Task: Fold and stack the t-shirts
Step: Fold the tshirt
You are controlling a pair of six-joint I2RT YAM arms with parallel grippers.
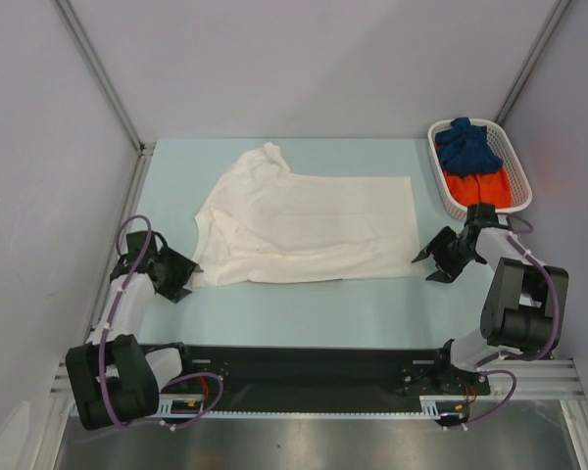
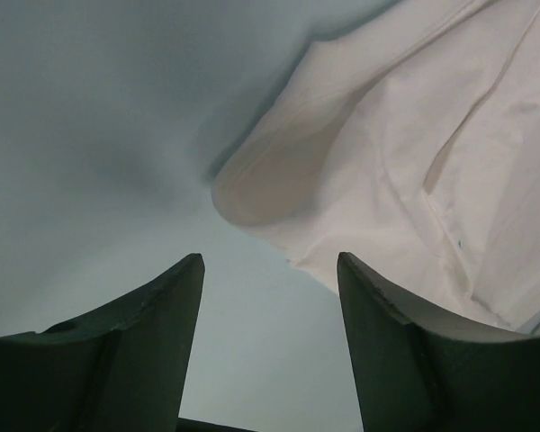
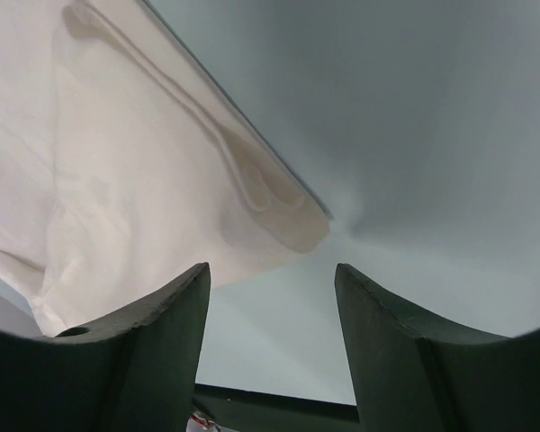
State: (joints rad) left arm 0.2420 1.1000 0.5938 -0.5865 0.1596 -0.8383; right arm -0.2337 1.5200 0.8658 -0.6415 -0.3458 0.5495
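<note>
Left end effector [image 1: 190,282], right end effector [image 1: 423,268] apart; white t-shirt [image 1: 304,230] between; blue t-shirt [image 1: 467,147], orange t-shirt [image 1: 482,186] in basket [image 1: 434,147].

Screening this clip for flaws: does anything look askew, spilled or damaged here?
Nothing spilled or damaged. The white t-shirt is rumpled at its collar end, far left; the blue shirt and orange shirt sit bunched in the basket.

Black-and-white arms [image 1: 118,372], purple cables [image 1: 134,220]

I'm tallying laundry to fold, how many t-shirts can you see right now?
3. A white t-shirt lies spread on the table; a dark blue t-shirt and an orange t-shirt sit crumpled in the white basket at the far right. More may be hidden beneath them.
</note>
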